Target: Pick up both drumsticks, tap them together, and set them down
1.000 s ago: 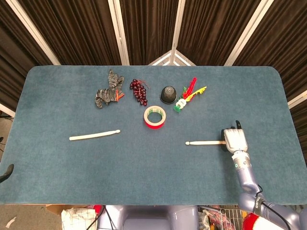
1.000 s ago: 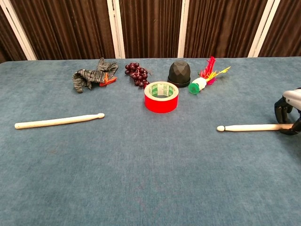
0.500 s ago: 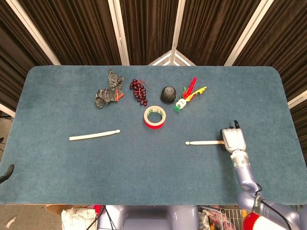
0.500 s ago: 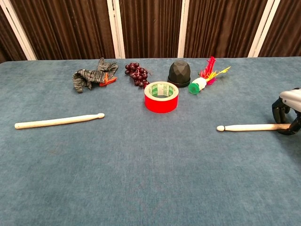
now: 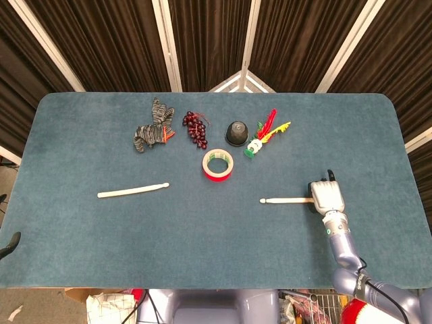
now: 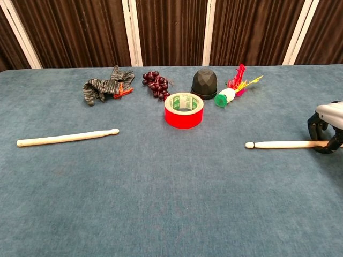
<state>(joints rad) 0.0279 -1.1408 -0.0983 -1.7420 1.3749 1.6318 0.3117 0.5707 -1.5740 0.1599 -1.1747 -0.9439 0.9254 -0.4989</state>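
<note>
Two pale wooden drumsticks lie on the blue table. The left drumstick [image 5: 133, 191] [image 6: 67, 138] rests alone on the left side, tip pointing right. The right drumstick [image 5: 287, 200] [image 6: 278, 144] lies flat on the right side, tip pointing left. My right hand [image 5: 326, 196] [image 6: 327, 120] sits over its butt end, dark fingers curled around the stick from both sides. That end is hidden under the hand. A dark finger of my left hand shows at the left edge of the head view.
Along the back middle sit a grey knitted toy [image 5: 152, 127], dark grapes [image 5: 195, 128], a black dome [image 5: 235, 133], a feathered shuttlecock [image 5: 264, 135] and a red tape roll [image 5: 218, 164]. The table's right edge [image 5: 413, 169] is well clear of my right hand.
My right hand has shifted slightly left and toward the back, and the right drumstick has slid a little left with it. The left drumstick has not moved.
</note>
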